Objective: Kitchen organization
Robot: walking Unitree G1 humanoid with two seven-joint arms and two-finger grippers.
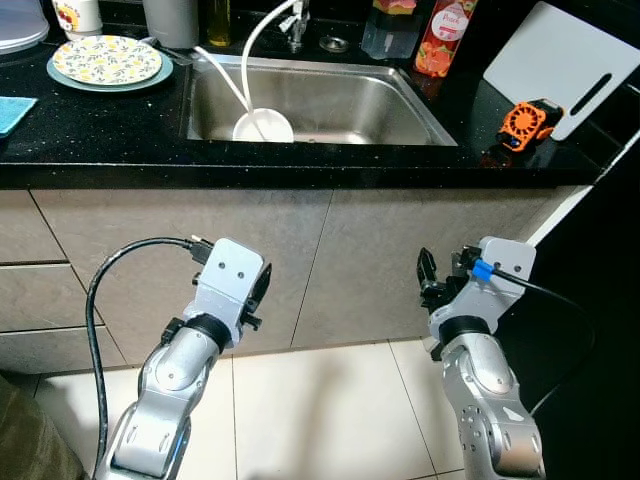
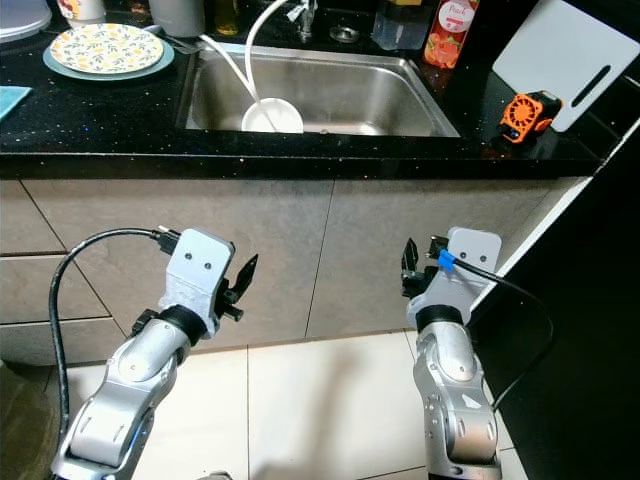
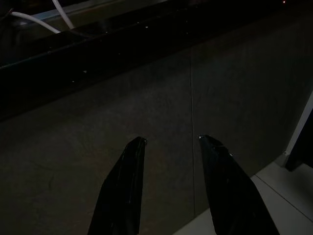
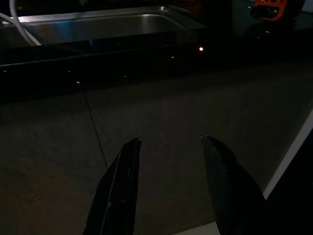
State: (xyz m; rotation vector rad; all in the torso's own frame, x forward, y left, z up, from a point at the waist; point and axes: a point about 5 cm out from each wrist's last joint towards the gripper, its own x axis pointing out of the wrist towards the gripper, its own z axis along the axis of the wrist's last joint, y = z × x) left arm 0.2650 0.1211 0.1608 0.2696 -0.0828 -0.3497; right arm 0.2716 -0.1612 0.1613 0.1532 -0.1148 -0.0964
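Left gripper hangs low before the grey cabinet front, its two black fingers spread apart with nothing between them. Right gripper sits level with it further right, fingers likewise parted and empty, pointed at the same panel. Above both runs the black speckled countertop. Set into it is the stainless steel sink, a white round bowl in its basin under a white hose. Left of the sink rests a floral-patterned plate; far right, an orange-and-black gadget beside a white cutting board.
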